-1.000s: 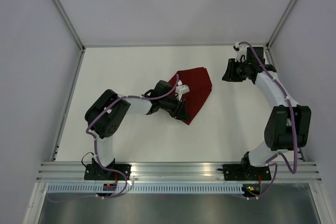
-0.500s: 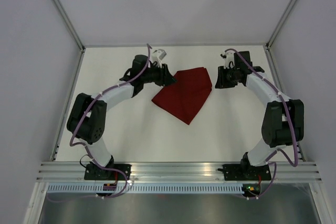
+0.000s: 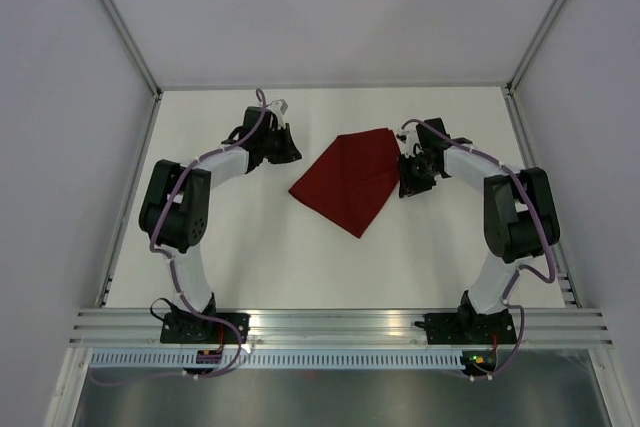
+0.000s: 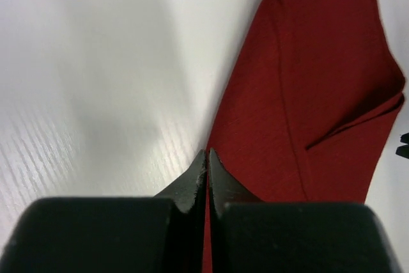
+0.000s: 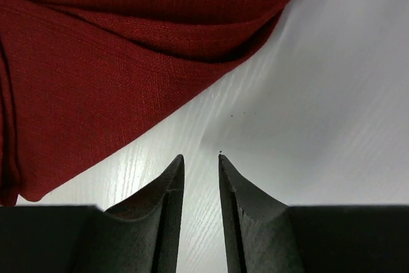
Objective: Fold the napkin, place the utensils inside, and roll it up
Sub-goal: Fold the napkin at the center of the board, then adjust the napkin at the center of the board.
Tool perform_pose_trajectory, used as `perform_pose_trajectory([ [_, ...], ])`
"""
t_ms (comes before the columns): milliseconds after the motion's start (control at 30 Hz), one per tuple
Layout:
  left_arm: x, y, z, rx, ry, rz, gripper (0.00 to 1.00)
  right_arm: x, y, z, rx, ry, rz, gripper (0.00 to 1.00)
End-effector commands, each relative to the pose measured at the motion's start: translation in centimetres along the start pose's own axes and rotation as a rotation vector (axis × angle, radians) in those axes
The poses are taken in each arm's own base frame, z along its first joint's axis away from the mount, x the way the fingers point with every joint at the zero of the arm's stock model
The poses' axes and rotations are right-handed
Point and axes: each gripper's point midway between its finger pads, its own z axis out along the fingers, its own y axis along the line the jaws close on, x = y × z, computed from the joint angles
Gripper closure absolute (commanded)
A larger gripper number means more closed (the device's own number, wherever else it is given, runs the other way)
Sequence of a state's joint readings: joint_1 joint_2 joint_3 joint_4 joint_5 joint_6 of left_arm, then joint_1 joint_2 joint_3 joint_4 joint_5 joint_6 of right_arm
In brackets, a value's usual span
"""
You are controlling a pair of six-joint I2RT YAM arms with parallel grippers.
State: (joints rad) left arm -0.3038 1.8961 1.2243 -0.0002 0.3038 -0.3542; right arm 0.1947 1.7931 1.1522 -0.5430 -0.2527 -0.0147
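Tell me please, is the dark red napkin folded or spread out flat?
Folded. The napkin shows stacked layers along its edge in the right wrist view, and a doubled flap in the left wrist view.

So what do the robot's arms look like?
The left arm and right arm are white tubes with chunky black joints. Thin purple cables loop along both. Their jaws are black, pointed wedges.

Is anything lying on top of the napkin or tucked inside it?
Nothing lies on the napkin; its top is bare cloth. Its folded layers overlap, hiding anything between them. No utensils show anywhere.
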Motion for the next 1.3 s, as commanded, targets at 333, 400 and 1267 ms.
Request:
perform_pose_trajectory([
  [333,4.7,0.9,0.4,-0.026,0.064,-0.128,0.98,-1.5,-1.1,3.4,0.080,0.032,-0.016,0.67],
  [400,5.1,0.6,0.3,-0.030,0.057,-0.132,0.98,-2.0,-1.1,3.9,0.083,0.032,-0.018,0.67],
  [1267,15.2,-2.0,-2.7,-0.080,0.094,-0.132,0.98,-7.3,-2.2,7.3,0.130,0.008,-0.092,0.66],
])
